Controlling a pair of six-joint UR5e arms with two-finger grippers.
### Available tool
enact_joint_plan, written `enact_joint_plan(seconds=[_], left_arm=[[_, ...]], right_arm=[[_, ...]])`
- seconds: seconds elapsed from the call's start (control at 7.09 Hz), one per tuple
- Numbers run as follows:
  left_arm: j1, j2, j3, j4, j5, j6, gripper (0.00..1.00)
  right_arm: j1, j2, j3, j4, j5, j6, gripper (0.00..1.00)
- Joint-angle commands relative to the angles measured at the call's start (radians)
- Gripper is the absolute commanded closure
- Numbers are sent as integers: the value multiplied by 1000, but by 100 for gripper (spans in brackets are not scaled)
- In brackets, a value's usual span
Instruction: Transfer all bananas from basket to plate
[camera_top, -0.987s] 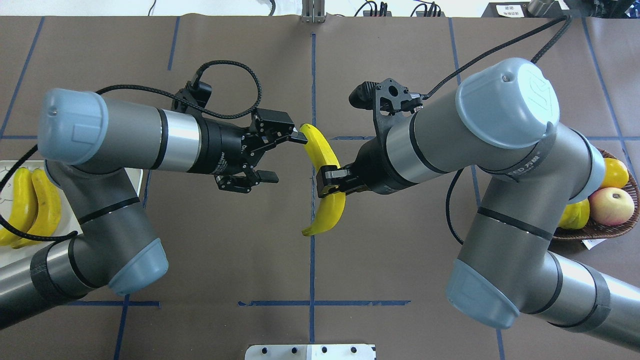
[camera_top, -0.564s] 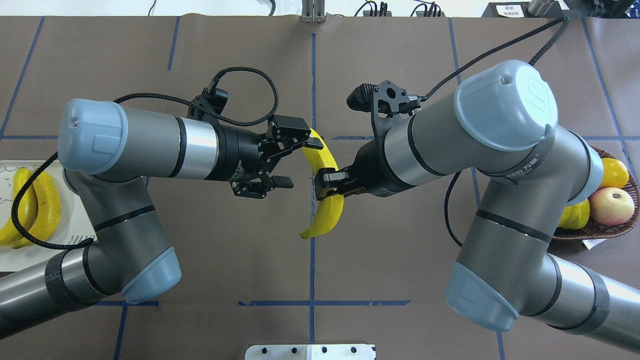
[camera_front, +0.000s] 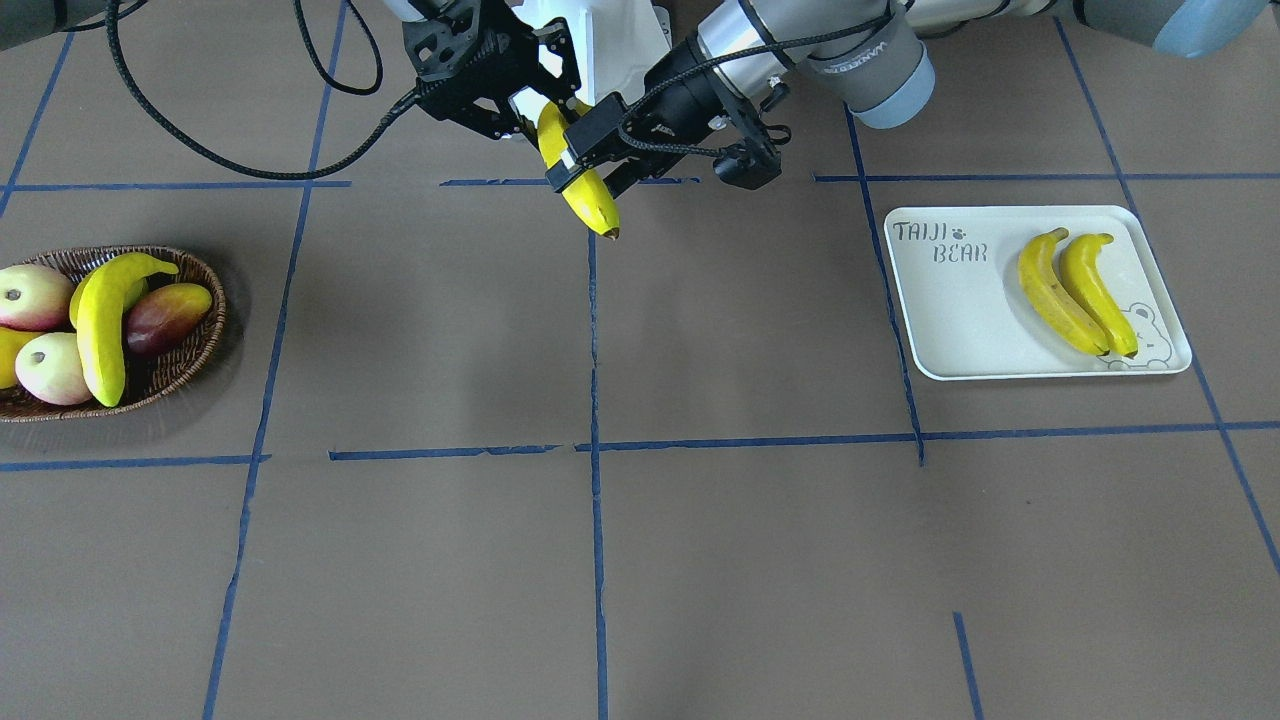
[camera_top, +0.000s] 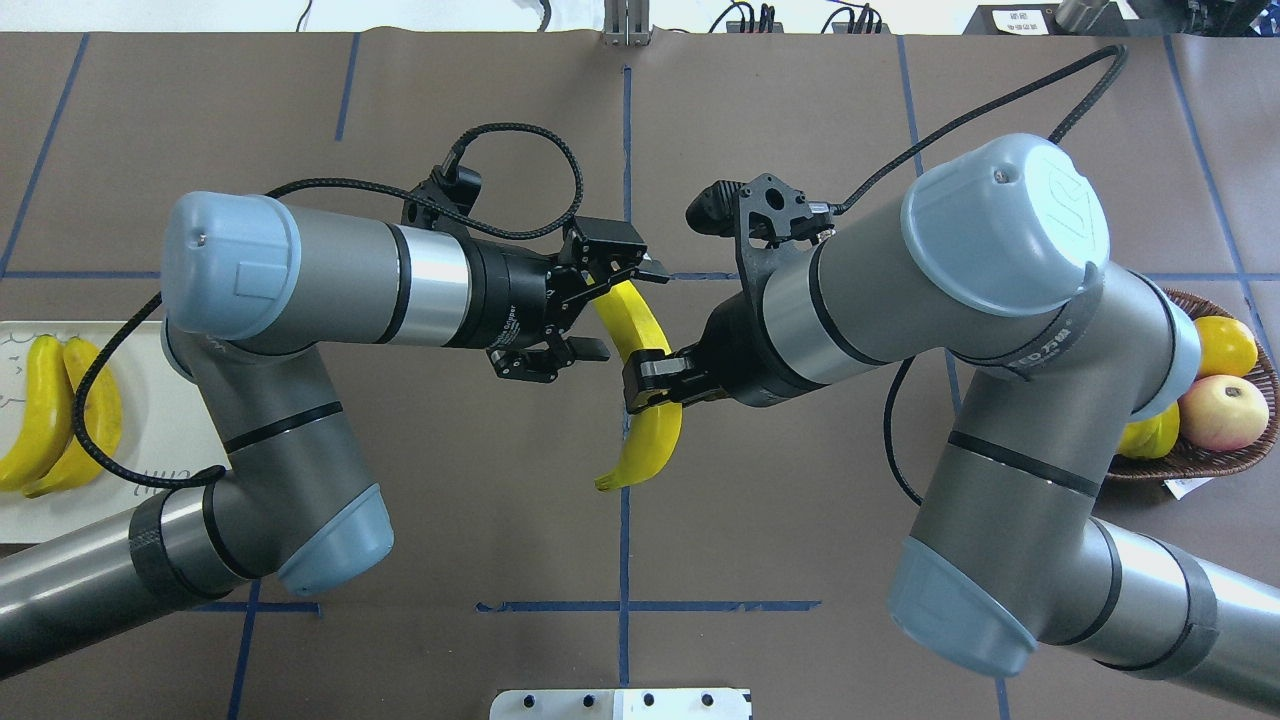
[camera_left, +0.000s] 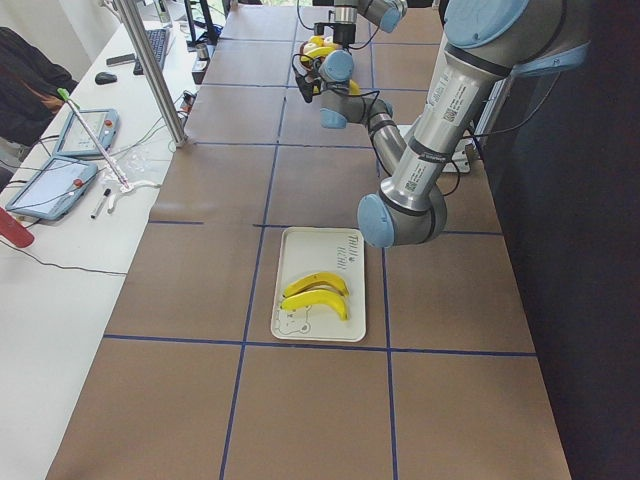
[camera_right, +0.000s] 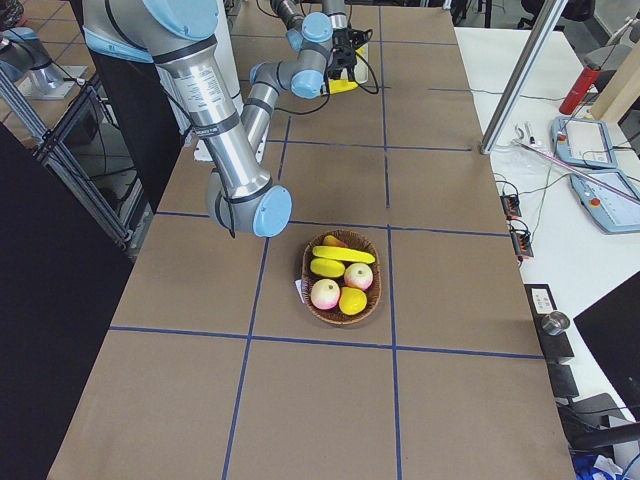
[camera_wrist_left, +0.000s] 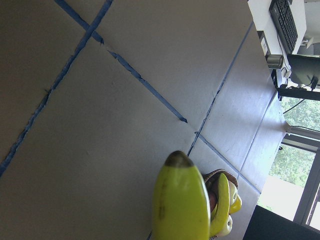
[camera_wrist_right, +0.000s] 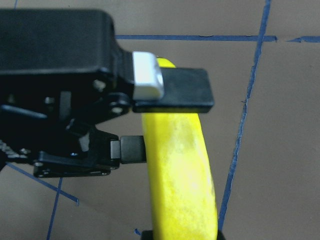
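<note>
My right gripper (camera_top: 655, 385) is shut on the middle of a yellow banana (camera_top: 640, 440), held in the air over the table's centre line. My left gripper (camera_top: 620, 310) is open, with one finger on each side of that banana's far half. In the right wrist view its fingers (camera_wrist_right: 172, 90) sit open around the banana (camera_wrist_right: 182, 170). Two bananas (camera_front: 1060, 290) lie side by side on the cream plate (camera_front: 950, 310). One more banana (camera_front: 105, 320) lies in the wicker basket (camera_front: 195, 350).
The basket also holds apples (camera_front: 45, 365), a red-purple mango (camera_front: 165, 315) and an orange (camera_top: 1228, 345). A metal mount (camera_top: 620, 703) sits at the near table edge. A side table with tablets (camera_left: 55, 185) and a seated person lies beyond the far edge.
My left arm has moved right, and its open fingers now straddle the banana's far half. The right gripper and banana have shifted slightly toward the robot.
</note>
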Motion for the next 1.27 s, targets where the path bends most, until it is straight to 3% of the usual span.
enact_joint_plan(seconds=[0.0, 0.14, 0.28, 0.42, 0.56, 1.13], left_arm=[[1, -5, 11, -2, 0, 3, 49], [1, 1, 9, -2, -1, 9, 93], [1, 3, 9, -2, -1, 14, 100], [-1, 3, 9, -2, -3, 14, 100], [-1, 3, 9, -2, -3, 12, 100], [-8, 12, 8, 6, -10, 20, 100]], right_arm=[[-1, 0, 1, 0, 1, -1, 100], [-1, 0, 1, 0, 1, -1, 100], [-1, -1, 1, 0, -1, -1, 100], [-1, 0, 4, 0, 1, 0, 84], [1, -1, 5, 2, 4, 32, 1], [10, -14, 33, 12, 11, 54, 0]])
